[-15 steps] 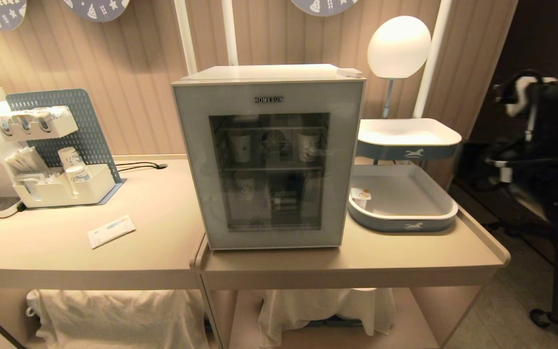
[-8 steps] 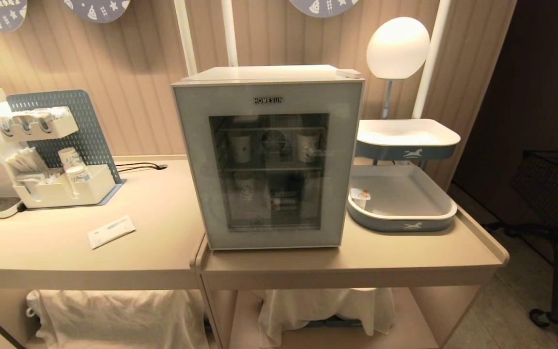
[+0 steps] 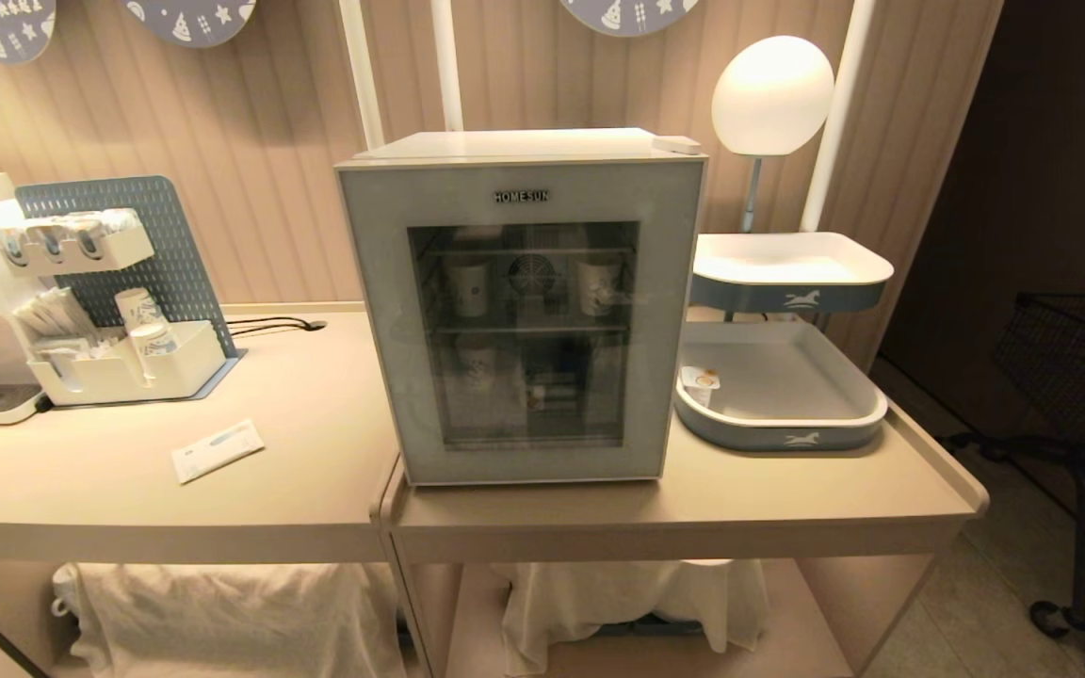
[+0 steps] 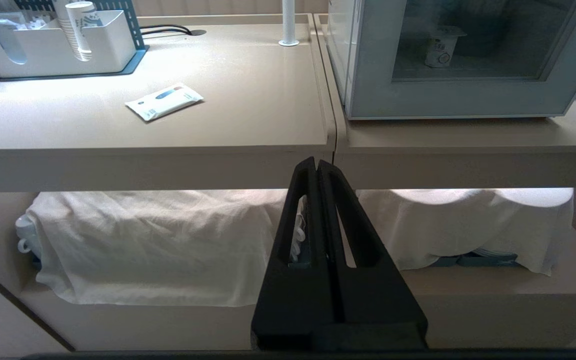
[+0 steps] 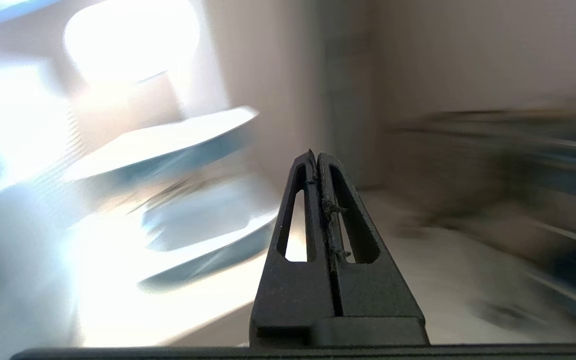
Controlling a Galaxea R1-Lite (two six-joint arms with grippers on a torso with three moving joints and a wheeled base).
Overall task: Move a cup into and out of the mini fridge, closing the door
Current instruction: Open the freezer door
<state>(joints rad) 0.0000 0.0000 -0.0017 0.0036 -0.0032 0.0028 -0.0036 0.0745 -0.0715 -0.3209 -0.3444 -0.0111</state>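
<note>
Inside the lower grey tray, against its left wall: the cup, small, white, foil-lidded, upright. Tray set at the right end of the worktop, just beside the mini fridge. Above it, a second tray of the same kind; a white horse emblem on the front of each.

Read on the door, at its top: "HOMESUN". Door shut flush. Seen through its dark glass: two paper cups on the upper wire shelf, another below, and on the fridge floor a small labelled pot, lettering too small to read.

On the left worktop: a white packet with unreadable print, lying flat near the front edge; toward the back-left corner, a white organiser with stacked patterned paper cups and sachets.

Left gripper pressed fully closed, empty, parked low before the worktop's front edge. Right gripper likewise closed, empty, off to the right by the trays, surroundings smeared.
</note>
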